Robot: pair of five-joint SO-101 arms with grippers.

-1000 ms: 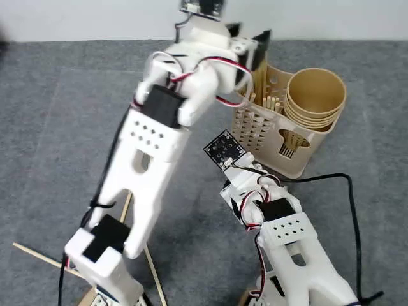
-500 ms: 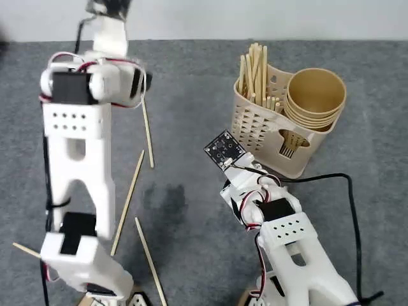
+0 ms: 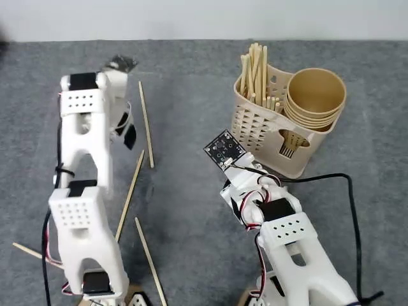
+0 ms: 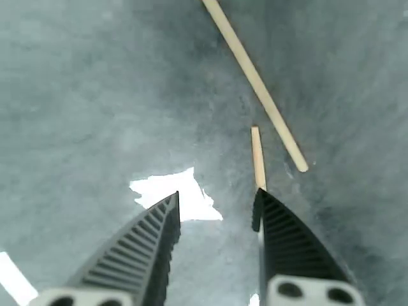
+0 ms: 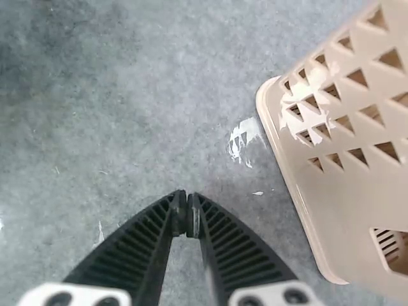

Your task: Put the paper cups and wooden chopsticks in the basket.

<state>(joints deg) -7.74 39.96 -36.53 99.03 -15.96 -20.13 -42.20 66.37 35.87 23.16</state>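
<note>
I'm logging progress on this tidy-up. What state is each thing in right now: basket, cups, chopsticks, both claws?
Basket: upright on the table.
Paper cups: nested in one stack, standing in the basket.
Chopsticks in the basket: bunched, standing on end.
Loose chopsticks: four lying flat on the table, outside the basket.
Left claw: open, empty, over the end of a loose chopstick.
Right claw: shut, empty, beside the basket.

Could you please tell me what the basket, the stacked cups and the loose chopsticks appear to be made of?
Basket: moulded beige plastic, slightly glossy, with cut-out slots. Stacked cups: probably tan paper, matte, thin nested rims. Loose chopsticks: likely pale bare wood, matte; no grain is visible.
</note>
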